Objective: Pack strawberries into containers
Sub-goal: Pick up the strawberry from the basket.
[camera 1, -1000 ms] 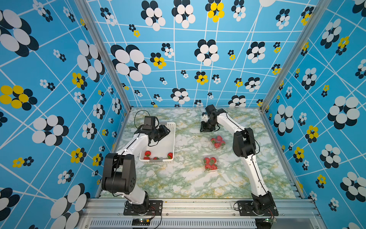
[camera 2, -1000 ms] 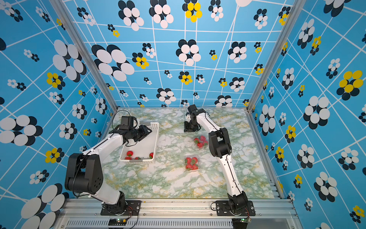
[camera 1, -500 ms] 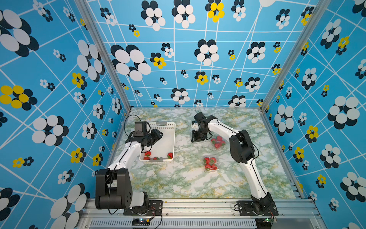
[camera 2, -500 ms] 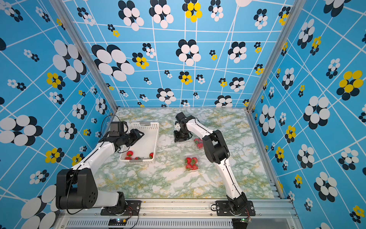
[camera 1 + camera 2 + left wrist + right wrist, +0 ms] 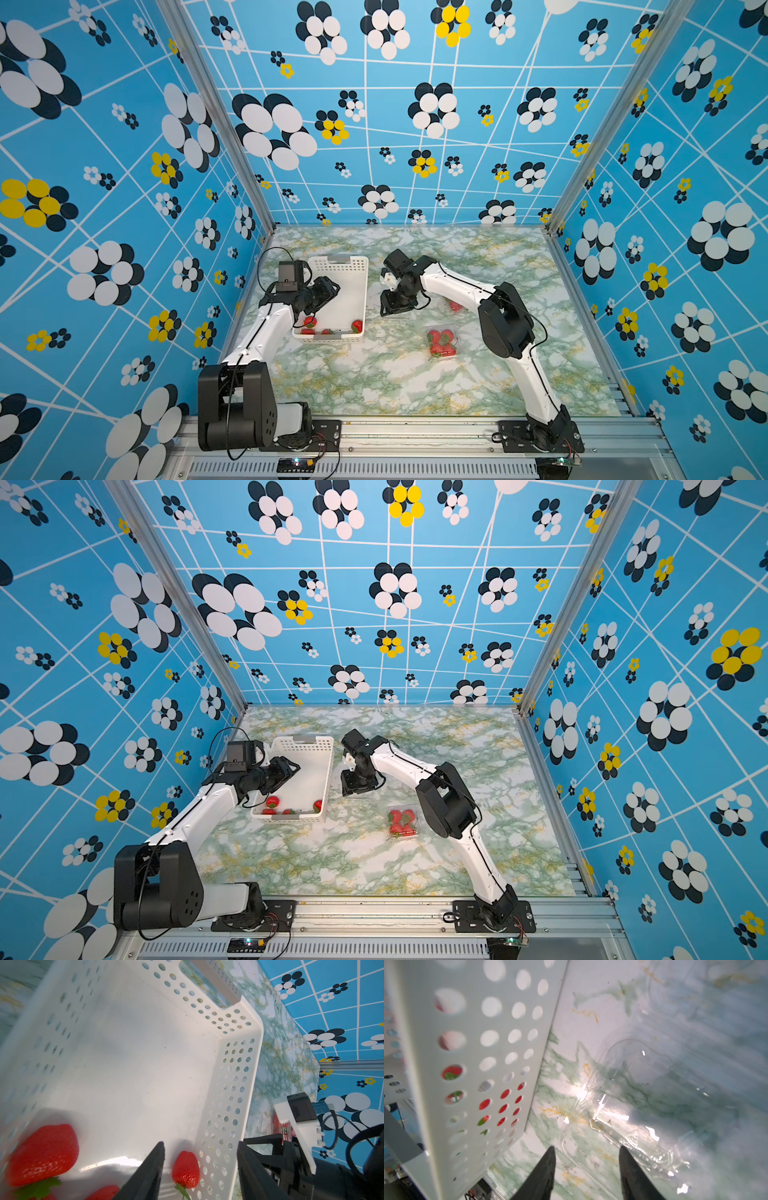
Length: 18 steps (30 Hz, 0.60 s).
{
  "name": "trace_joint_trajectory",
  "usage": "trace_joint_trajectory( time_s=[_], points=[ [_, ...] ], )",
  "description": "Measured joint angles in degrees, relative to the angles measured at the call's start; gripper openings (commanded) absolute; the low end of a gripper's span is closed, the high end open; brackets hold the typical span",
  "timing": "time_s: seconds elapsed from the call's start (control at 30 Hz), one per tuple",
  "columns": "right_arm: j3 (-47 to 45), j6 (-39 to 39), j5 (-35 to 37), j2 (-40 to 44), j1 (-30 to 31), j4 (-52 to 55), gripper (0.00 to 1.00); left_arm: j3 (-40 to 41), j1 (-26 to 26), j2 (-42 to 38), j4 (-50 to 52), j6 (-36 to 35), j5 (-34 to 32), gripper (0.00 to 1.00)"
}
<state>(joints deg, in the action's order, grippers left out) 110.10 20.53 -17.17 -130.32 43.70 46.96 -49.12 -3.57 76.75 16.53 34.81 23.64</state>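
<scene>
Several red strawberries (image 5: pixel 309 321) lie at the near end of the white basket (image 5: pixel 347 266). My left gripper (image 5: pixel 200 1147) hangs open over that end. One strawberry (image 5: pixel 185 1169) lies below between its fingers, and a bigger one (image 5: pixel 43 1153) sits off to the side. My right gripper (image 5: pixel 587 1149) is open and empty, low over the table beside the basket wall (image 5: pixel 477 1043). An empty clear container (image 5: pixel 633 1088) lies just past its tips. In both top views a container (image 5: pixel 442 341) (image 5: pixel 403 821) holds strawberries. Another container with red fruit (image 5: pixel 456 306) is mostly hidden by the right arm.
The basket stands at the left of the marble table (image 5: pixel 374 386), close to the left wall. The right arm (image 5: pixel 505 324) reaches across the middle. In the left wrist view the right wrist camera (image 5: pixel 299 1111) shows just beyond the basket's right wall.
The right gripper has swung from the back of the table leftward and nearer, down beside the basket. The left gripper has drawn back toward the basket's near end.
</scene>
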Motion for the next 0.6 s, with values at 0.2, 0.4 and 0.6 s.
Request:
trace_joint_trajectory(
  time_s=[0.2, 0.4, 0.6],
  points=[
    [2.16, -0.76, 3.76, 5.27, -0.04, 2.78, 0.56, 0.0, -0.96, -0.37, 0.42, -0.2, 0.15, 0.58],
    [17.53, -4.15, 2.93, 3.45, 1.64, 8.46, 0.5, 0.0, -4.2, -2.4, 2.4, -0.52, -0.09, 0.59],
    [35.6, -7.32, 0.57, -6.62, 5.7, 14.45, 0.49, 0.0, -8.11, -5.25, 5.11, -1.01, -0.63, 0.6]
  ],
)
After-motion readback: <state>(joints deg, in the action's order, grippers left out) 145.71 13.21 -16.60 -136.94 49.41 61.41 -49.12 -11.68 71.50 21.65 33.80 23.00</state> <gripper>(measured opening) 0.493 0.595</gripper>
